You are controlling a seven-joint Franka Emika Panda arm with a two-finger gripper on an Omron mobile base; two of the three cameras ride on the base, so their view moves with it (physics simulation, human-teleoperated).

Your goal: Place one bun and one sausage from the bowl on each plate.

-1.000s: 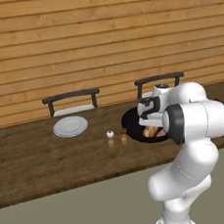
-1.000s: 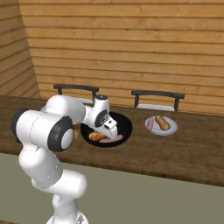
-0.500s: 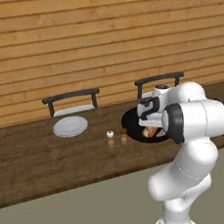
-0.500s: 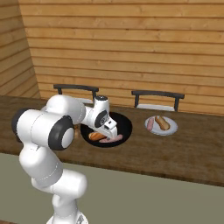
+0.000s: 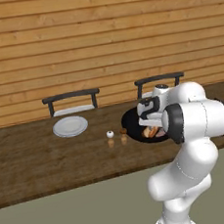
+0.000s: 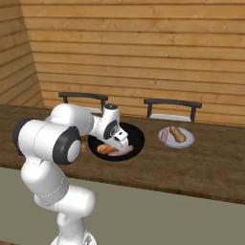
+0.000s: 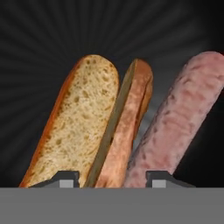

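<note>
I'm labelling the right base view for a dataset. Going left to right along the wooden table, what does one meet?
Robot arm → hand over the black bowl holding a bun and a sausage → pale plate with a sausage and a bun.

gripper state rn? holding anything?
gripper: down in the bowl, one fingertip over the bun, the other over the sausage; open or gripping cannot be told.

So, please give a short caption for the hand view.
Gripper low over the black bowl, one fingertip over the bun, the other over the sausage alongside.
</note>
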